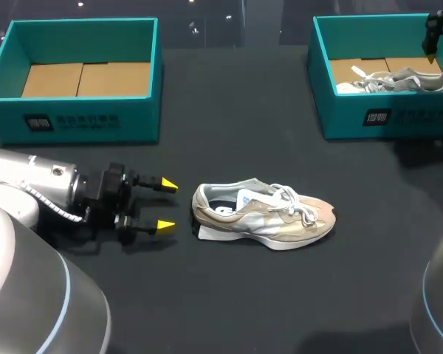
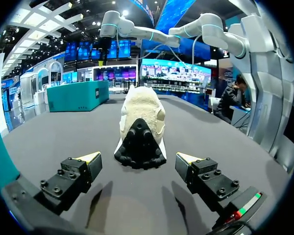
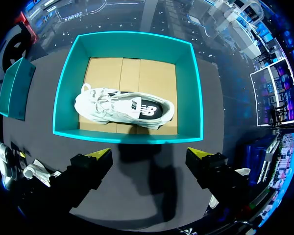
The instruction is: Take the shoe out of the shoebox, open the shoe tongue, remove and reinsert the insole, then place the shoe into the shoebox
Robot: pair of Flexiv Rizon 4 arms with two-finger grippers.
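The beige mesh sneaker rests on the dark surface, its heel toward the open, empty left gripper, while the right gripper, also open, hangs above the teal cardboard shoebox that holds a white sneaker.

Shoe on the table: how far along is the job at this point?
Done: one shoe lies out on the table, outside any box. In hand: the open left pincer sits behind its heel, not touching; the open right pincer hangs above the right box, which holds a second shoe. Left: opening the shoe up, the work inside it, then boxing it; nothing shows whether that has begun.
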